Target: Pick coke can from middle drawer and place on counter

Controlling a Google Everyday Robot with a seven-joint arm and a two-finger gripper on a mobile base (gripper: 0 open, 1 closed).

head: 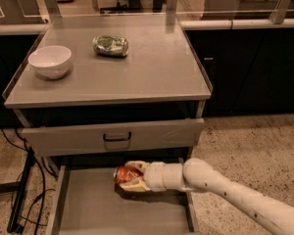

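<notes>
The coke can (125,174) is red-orange and is held on its side in the open middle drawer (93,207), near its back. My gripper (132,176) reaches in from the right on a long white arm, and its cream fingers (135,166) sit above and below the can, closed around it. The can is held up clear of the drawer's bottom. The counter (152,67) is the flat grey cabinet top above.
A white bowl (50,61) stands at the counter's left. A green and silver can (110,46) lies on its side at the counter's back middle. A closed grey drawer front with a black handle (116,137) overhangs the open drawer. Cables (19,190) run down the left.
</notes>
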